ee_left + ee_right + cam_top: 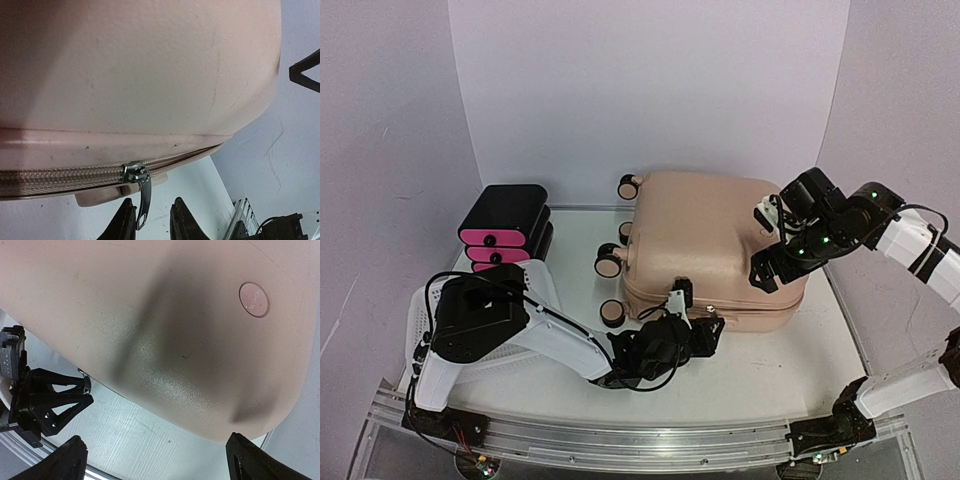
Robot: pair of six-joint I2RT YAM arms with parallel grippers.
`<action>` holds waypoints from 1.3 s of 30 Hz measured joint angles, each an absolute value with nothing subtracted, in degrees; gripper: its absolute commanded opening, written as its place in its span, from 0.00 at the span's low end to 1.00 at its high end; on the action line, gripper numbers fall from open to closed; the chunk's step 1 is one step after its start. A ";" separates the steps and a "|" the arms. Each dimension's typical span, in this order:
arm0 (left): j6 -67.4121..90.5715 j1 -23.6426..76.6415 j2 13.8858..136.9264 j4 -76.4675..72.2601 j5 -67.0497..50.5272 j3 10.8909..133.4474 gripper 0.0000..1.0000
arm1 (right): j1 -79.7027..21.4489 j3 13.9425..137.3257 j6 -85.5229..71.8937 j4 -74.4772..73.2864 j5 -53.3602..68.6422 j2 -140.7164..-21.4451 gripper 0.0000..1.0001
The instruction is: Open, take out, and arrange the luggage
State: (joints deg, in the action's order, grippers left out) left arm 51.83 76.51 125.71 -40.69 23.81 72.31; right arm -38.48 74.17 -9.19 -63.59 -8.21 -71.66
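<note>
The luggage [705,235] is a peach-pink hard-shell suitcase lying flat and closed on the white table, its wheels [610,260] pointing left. My left gripper [705,335] is at its near side. In the left wrist view the metal zipper pull [145,197] hangs from the slider [134,173] between the fingers of the left gripper [152,202], close to the left fingertip [127,210], with a gap to the right one. The zipper is parted to the right of the slider. My right gripper [765,245] stands wide open over the shell's right corner [190,315].
A black-and-pink drawer box [505,225] stands at the back left. A white mesh basket [545,285] lies under the left arm. A metal rail [620,440] runs along the near table edge. White walls close the back and sides.
</note>
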 measured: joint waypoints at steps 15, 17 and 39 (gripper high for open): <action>49.23 76.03 125.71 -40.49 26.41 74.54 0.14 | -38.48 73.95 -9.17 -63.57 -8.19 -71.64 0.98; 49.23 76.03 125.71 -39.99 26.63 74.78 0.15 | -38.48 73.95 -9.17 -63.57 -8.19 -71.64 0.98; 53.45 76.55 123.28 -29.50 29.12 74.85 0.44 | -38.48 73.93 -8.80 -63.55 -8.19 -71.64 0.98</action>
State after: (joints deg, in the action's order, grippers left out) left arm 53.45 76.55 123.28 -29.50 29.12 74.85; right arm -38.48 73.93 -8.80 -63.55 -8.19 -71.64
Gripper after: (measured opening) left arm 0.517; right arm 0.983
